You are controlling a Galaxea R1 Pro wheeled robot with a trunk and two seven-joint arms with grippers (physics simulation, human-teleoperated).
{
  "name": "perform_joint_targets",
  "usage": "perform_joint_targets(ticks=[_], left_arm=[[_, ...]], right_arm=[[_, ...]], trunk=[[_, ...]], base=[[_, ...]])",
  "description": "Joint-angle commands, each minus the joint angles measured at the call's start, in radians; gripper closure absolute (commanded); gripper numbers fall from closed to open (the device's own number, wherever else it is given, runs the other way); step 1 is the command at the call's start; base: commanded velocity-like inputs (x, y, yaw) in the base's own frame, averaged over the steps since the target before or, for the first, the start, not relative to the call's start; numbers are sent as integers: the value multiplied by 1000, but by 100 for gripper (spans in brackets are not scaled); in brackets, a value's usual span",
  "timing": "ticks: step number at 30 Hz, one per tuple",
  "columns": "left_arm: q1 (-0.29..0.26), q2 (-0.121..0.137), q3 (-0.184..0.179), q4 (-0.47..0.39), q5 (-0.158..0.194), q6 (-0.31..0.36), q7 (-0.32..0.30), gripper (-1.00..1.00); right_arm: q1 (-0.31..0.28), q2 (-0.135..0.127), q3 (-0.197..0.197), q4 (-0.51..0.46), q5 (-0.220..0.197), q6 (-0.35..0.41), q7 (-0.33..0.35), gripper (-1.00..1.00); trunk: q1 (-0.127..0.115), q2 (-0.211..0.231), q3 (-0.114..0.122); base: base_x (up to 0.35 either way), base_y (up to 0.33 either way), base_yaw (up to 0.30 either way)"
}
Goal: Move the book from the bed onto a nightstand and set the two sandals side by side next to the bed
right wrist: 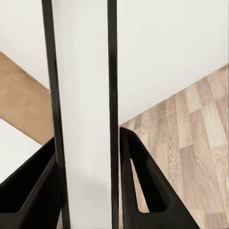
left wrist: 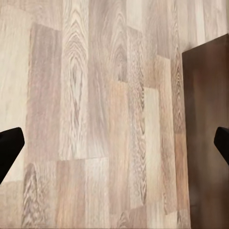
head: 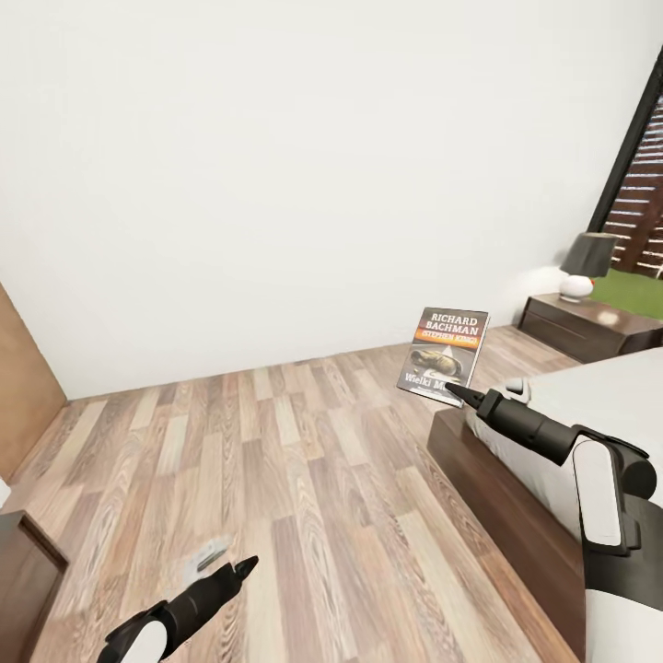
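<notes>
Above the wood-plank floor [head: 304,460], just off the foot corner of the bed [head: 589,396], the book [head: 444,355] is hanging in the air, pinched at its lower edge by the right tool [head: 458,394]. Its cover is facing the head camera, showing white "RICHARD BACHMAN" lettering, an orange band and a picture below, and it is standing nearly upright with a slight tilt. Seen from the right wrist, the book [right wrist: 83,114] is appearing edge-on as a pale block of pages between two thin dark cover lines, with the black fingers [right wrist: 143,181] of the right tool [right wrist: 86,191] pressing against it from both sides, so that tool is clenched on the book. Beyond the book, the bed's pale mattress is sitting on its dark brown frame [head: 502,497]. Farther back, against the white wall, the nightstand [head: 585,327] is carrying a lamp [head: 586,265] with a white base and a dark shade, beside the dark-framed window [head: 635,175]. Low at the near side, the left tool [head: 241,566] is hanging over the floor. From the left wrist, its fingertips [left wrist: 9,148] are sitting far apart at the picture's edges, so it is released and holding nothing, with floor planks [left wrist: 95,119] and a dark brown wooden surface [left wrist: 207,129] beneath it.
</notes>
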Motion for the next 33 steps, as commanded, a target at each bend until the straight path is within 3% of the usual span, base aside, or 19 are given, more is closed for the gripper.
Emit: perform_joint_targets(ticks=[1,15,33], left_arm=[[0,1,-2,-2,10,2,9,-100],[0,1,-2,-2,11,2,9,-100],[0,1,-2,-2,11,3,10,-100]], right_arm=[[-1,0,-1,0,0,6,8,100],[0,1,-2,-1,-1,6,8,100],[8,3,2,-7,0,6,10,100]], trunk=[[0,0,-1],[0,0,-1],[0,0,-1]], base=[[316,13,-262],[317,17,-251],[311,148,-31]])
